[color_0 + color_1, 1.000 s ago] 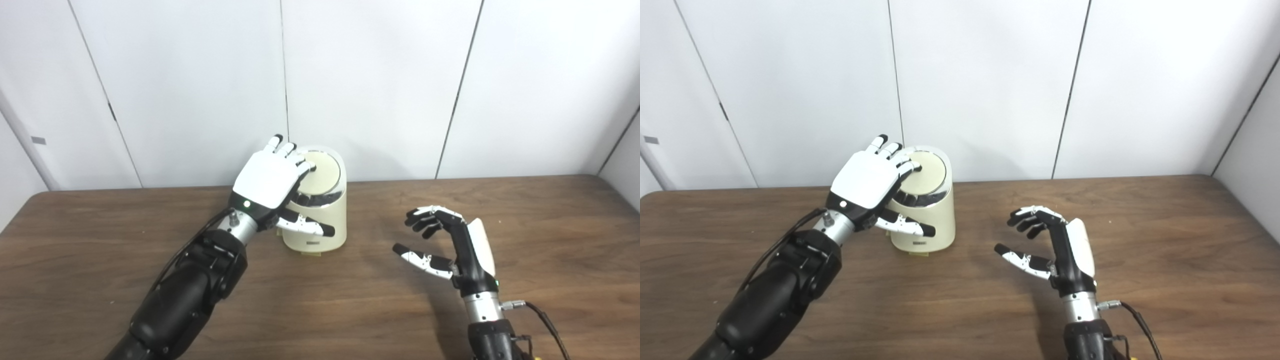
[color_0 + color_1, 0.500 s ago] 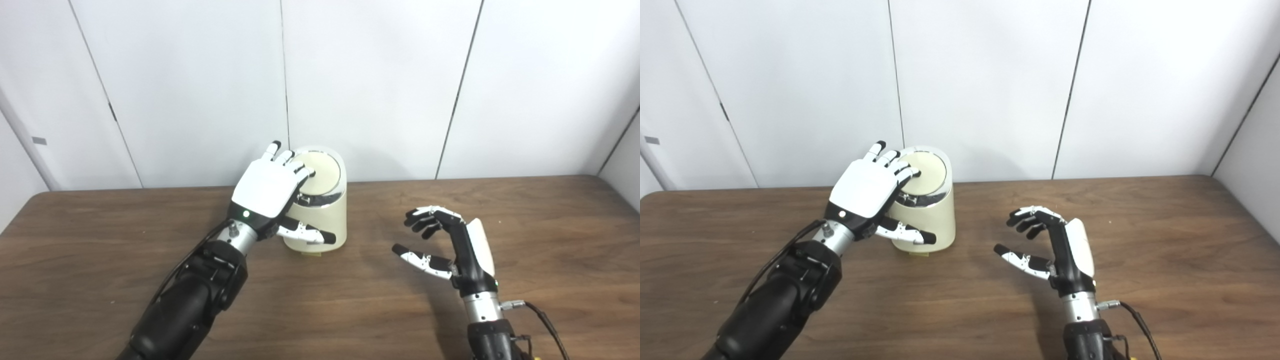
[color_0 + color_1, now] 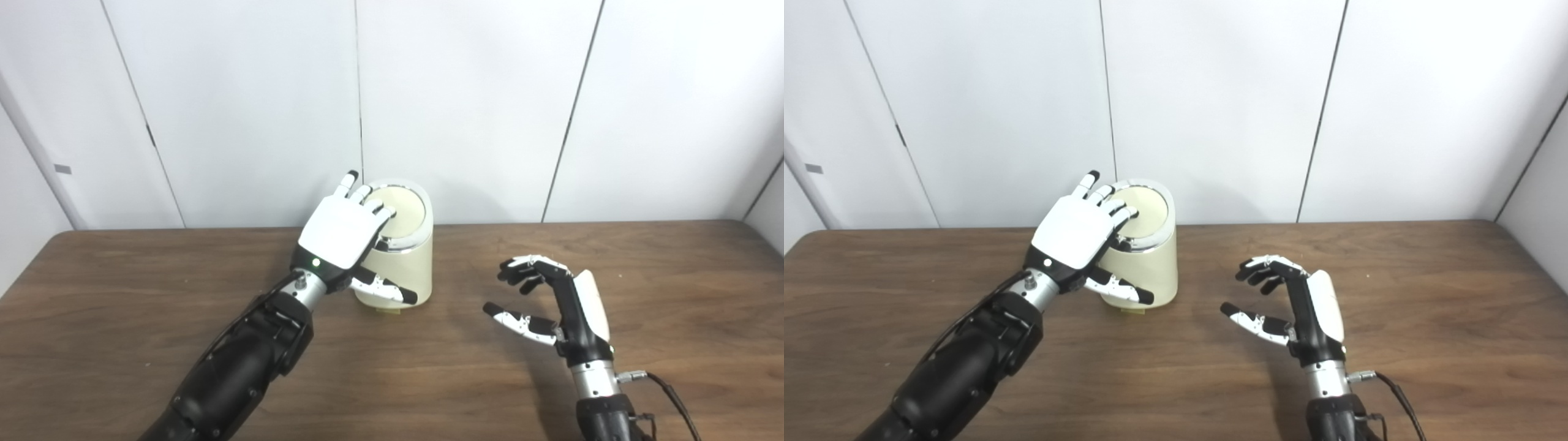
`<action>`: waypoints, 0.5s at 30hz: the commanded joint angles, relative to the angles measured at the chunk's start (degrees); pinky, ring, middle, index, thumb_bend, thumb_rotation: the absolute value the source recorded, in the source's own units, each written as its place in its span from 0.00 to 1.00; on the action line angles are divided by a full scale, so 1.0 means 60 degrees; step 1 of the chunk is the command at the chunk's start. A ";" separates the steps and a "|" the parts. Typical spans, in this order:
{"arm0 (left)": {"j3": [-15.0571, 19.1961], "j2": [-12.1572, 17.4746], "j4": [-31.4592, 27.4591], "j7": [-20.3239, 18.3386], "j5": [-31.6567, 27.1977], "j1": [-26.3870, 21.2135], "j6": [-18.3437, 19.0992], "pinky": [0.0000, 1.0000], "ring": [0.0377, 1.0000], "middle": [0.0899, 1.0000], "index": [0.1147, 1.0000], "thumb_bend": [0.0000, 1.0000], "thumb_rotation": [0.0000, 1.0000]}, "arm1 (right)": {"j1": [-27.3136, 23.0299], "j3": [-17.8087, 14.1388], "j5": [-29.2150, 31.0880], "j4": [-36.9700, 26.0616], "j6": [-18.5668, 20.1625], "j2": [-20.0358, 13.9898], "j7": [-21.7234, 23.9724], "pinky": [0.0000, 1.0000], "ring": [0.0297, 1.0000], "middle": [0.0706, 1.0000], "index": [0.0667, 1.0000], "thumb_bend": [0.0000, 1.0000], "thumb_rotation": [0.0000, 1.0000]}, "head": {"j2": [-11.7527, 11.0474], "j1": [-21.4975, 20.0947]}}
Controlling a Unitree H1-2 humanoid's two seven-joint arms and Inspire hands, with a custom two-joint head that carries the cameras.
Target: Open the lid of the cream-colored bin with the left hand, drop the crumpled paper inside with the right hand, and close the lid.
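1. The round cream-colored plastic bin point(image 3: 398, 257) stands at the back of the brown wooden table point(image 3: 122, 318), lid point(image 3: 401, 207) shut.
2. The left hand point(image 3: 343, 236) rests spread fingers on the lid.
3. The right hand point(image 3: 554, 300) hovers nearby, fingers curled, holding nothing.

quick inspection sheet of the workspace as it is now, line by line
surface: brown wooden table, bare apart from the bin.
job's things: cream-colored bin upright near the back edge, lid down; no crumpled paper seen.
clutter: nothing seen.
hands: left hand open, fingers resting on the lid's left side, thumb in front of the bin wall; right hand curled, empty, apart from the bin.
cables: black cable at the right wrist.
surroundings: white wall panels behind the table.
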 commanded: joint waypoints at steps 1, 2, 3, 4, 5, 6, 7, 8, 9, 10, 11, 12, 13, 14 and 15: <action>-0.0448 0.0234 0.0877 -0.0952 0.0093 0.0312 -0.0209 1.00 0.89 0.78 0.74 0.99 0.94 | 0.0508 0.0168 0.0119 0.0273 -0.0091 0.0433 -0.0087 0.39 0.50 0.58 0.46 0.49 0.14 | 0.0009 -0.0010; -0.0498 0.0259 0.0901 -0.0919 0.0147 0.0301 -0.0223 1.00 0.88 0.78 0.73 0.99 0.94 | 0.0496 0.0171 0.0134 0.0299 -0.0145 0.0430 -0.0101 0.39 0.50 0.58 0.46 0.49 0.14 | 0.0007 -0.0018; -0.0552 0.0285 0.0912 -0.0926 0.0202 0.0292 -0.0231 1.00 0.88 0.78 0.73 0.99 0.94 | 0.0485 0.0175 0.0132 0.0322 -0.0177 0.0425 -0.0115 0.40 0.51 0.58 0.46 0.49 0.14 | 0.0007 -0.0018; -0.0608 0.0311 0.0912 -0.0962 0.0253 0.0283 -0.0231 1.00 0.88 0.78 0.73 0.99 0.94 | 0.0478 0.0178 0.0123 0.0337 -0.0190 0.0421 -0.0125 0.41 0.52 0.59 0.46 0.49 0.14 | 0.0007 -0.0018; -0.0654 0.0335 0.0915 -0.0969 0.0288 0.0280 -0.0239 1.00 0.88 0.78 0.73 0.98 0.94 | 0.0470 0.0180 0.0116 0.0346 -0.0190 0.0420 -0.0132 0.42 0.53 0.59 0.46 0.49 0.14 | 0.0007 -0.0029; -0.0690 0.0352 0.0921 -0.0959 0.0323 0.0281 -0.0243 1.00 0.88 0.78 0.73 0.98 0.94 | 0.0466 0.0181 0.0114 0.0350 -0.0188 0.0420 -0.0134 0.42 0.53 0.60 0.46 0.49 0.14 | 0.0006 -0.0030; -0.0710 0.0360 0.0926 -0.0948 0.0355 0.0288 -0.0242 1.00 0.88 0.77 0.73 0.98 0.94 | 0.0473 0.0179 0.0112 0.0320 -0.0142 0.0428 -0.0121 0.42 0.53 0.60 0.46 0.49 0.14 | 0.0003 -0.0026; -0.0719 0.0367 0.0922 -0.0942 0.0380 0.0302 -0.0237 1.00 0.88 0.77 0.73 0.99 0.94 | 0.0475 0.0180 0.0083 0.0305 -0.0125 0.0429 -0.0133 0.42 0.53 0.60 0.46 0.49 0.14 | 0.0008 -0.0022; -0.0720 0.0375 0.0912 -0.0944 0.0392 0.0317 -0.0233 1.00 0.87 0.77 0.73 0.99 0.94 | 0.0479 0.0179 0.0074 0.0286 -0.0104 0.0432 -0.0131 0.41 0.53 0.60 0.46 0.49 0.14 | 0.0009 -0.0020; -0.0713 0.0378 0.0906 -0.0943 0.0394 0.0334 -0.0227 1.00 0.87 0.77 0.73 0.99 0.94 | 0.0484 0.0176 0.0074 0.0270 -0.0084 0.0437 -0.0128 0.41 0.53 0.60 0.46 0.49 0.14 | 0.0008 -0.0018; -0.0709 0.0385 0.0899 -0.0940 0.0401 0.0346 -0.0220 1.00 0.88 0.77 0.73 0.99 0.94 | 0.0486 0.0176 0.0063 0.0263 -0.0067 0.0436 -0.0126 0.41 0.53 0.60 0.46 0.49 0.14 | 0.0005 -0.0013; -0.0711 0.0398 0.0893 -0.0932 0.0417 0.0353 -0.0219 1.00 0.87 0.77 0.73 0.99 0.94 | 0.0487 0.0177 0.0055 0.0262 -0.0051 0.0432 -0.0121 0.42 0.54 0.60 0.46 0.49 0.14 | 0.0006 -0.0012; -0.0715 0.0410 0.0889 -0.0919 0.0436 0.0360 -0.0218 1.00 0.87 0.77 0.73 0.99 0.94 | 0.0489 0.0176 0.0053 0.0265 -0.0034 0.0430 -0.0113 0.42 0.54 0.60 0.46 0.49 0.14 | 0.0008 -0.0010; -0.0712 0.0417 0.0889 -0.0904 0.0441 0.0367 -0.0214 1.00 0.87 0.77 0.73 0.99 0.95 | 0.0489 0.0174 0.0057 0.0272 -0.0027 0.0428 -0.0107 0.42 0.53 0.60 0.46 0.49 0.14 | 0.0005 -0.0011; -0.0702 0.0422 0.0889 -0.0881 0.0429 0.0377 -0.0211 1.00 0.87 0.77 0.73 0.99 0.95 | 0.0489 0.0172 0.0065 0.0273 -0.0017 0.0429 -0.0098 0.41 0.52 0.59 0.46 0.49 0.14 | 0.0005 -0.0011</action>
